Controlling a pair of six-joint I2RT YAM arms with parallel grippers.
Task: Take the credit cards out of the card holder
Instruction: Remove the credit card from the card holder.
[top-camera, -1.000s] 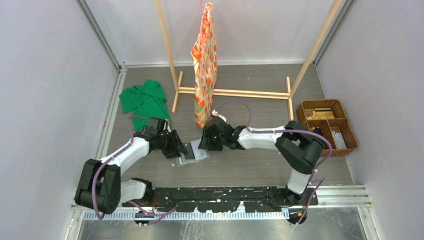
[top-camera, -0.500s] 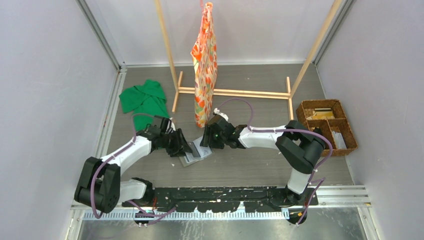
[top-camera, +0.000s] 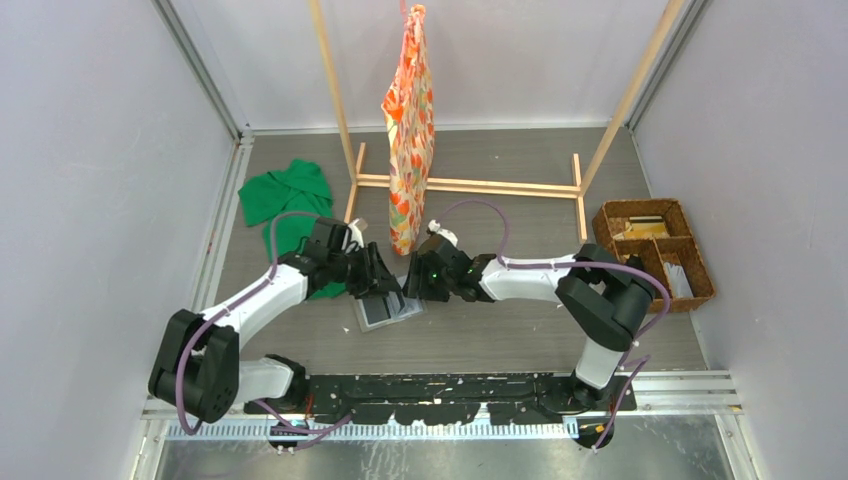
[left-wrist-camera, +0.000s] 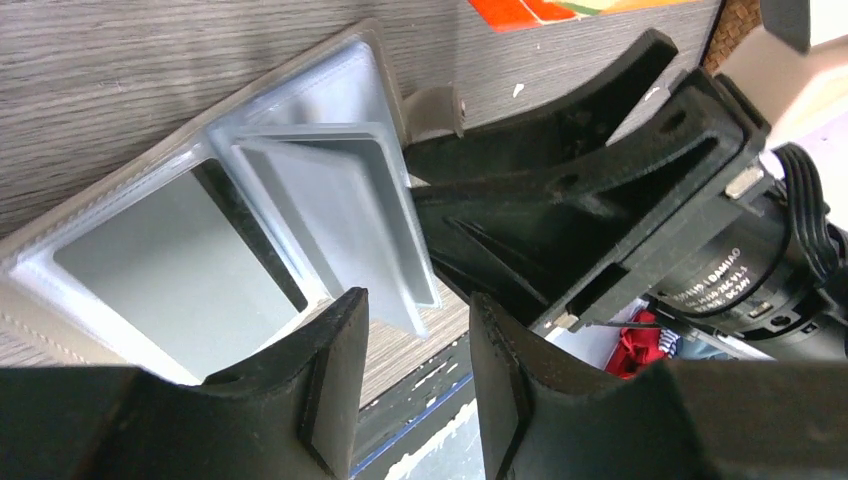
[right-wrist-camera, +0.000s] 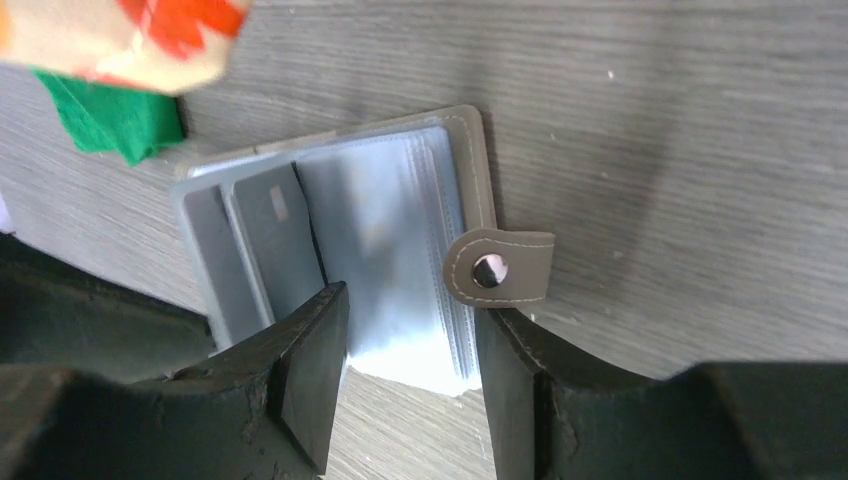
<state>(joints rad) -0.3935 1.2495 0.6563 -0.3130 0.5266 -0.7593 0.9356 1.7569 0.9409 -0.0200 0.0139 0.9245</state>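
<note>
Left fingers (left-wrist-camera: 335, 390) nearer; card holder (left-wrist-camera: 200, 260) diagonal.

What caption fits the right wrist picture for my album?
Right hand poised over the open grey card holder on the wooden table.

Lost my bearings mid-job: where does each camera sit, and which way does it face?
Top external: high behind the robot, looking down; left gripper and right gripper at the card holder.
Left wrist: past its own fingers toward the right gripper.
Right wrist: down past its fingers onto the snap tab.
All three share the card holder.
</note>
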